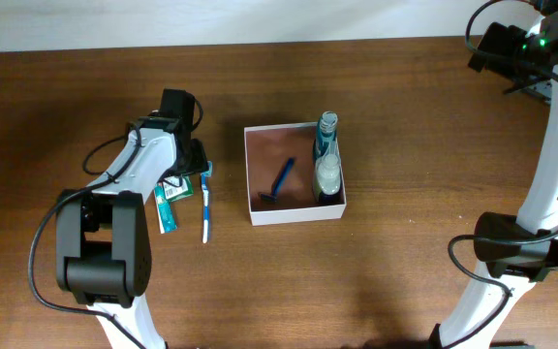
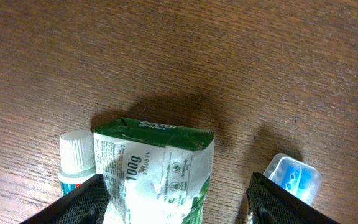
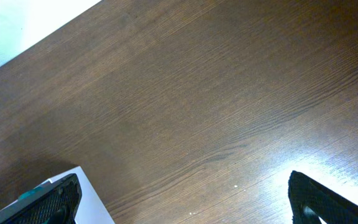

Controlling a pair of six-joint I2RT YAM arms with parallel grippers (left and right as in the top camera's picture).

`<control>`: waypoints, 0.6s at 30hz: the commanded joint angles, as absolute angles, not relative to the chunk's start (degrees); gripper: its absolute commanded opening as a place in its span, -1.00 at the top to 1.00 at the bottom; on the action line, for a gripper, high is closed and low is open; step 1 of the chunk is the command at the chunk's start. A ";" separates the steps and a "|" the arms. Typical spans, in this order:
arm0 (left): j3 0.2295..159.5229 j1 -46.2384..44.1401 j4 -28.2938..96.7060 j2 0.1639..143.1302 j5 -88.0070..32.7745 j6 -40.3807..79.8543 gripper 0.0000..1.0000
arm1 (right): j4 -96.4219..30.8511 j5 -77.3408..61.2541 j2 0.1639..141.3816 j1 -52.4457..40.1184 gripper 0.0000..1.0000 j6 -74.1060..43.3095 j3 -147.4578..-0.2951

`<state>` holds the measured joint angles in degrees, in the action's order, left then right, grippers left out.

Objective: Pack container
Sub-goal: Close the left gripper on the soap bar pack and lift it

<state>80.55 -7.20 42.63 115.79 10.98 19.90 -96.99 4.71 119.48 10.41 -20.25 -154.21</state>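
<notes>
We see left jaws open astride the green-and-white soap packet, right jaws wide and empty over the bench (image 3: 197, 93).

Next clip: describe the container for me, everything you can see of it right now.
The container is a shallow, square, open-top box with thin white walls, cardboard-like, and a reddish-brown inside floor. It sits flat near the middle of the brown wooden table, turned slightly against the table's edge. Inside, a blue razor lies on the floor, and two bottles stand along the wall nearest the right arm: a blue-green bottle and a pale bottle. Nothing else touches it.
</notes>
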 commanded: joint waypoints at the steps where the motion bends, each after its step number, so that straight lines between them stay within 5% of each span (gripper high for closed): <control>1: 80.07 -6.96 42.89 116.46 10.41 16.10 -0.45 | -97.30 5.19 118.65 10.57 -0.97 -19.75 -154.28; 18: 79.61 -6.96 43.53 118.24 10.33 16.14 -0.47 | -97.32 5.19 118.65 10.57 -0.97 -19.75 -154.30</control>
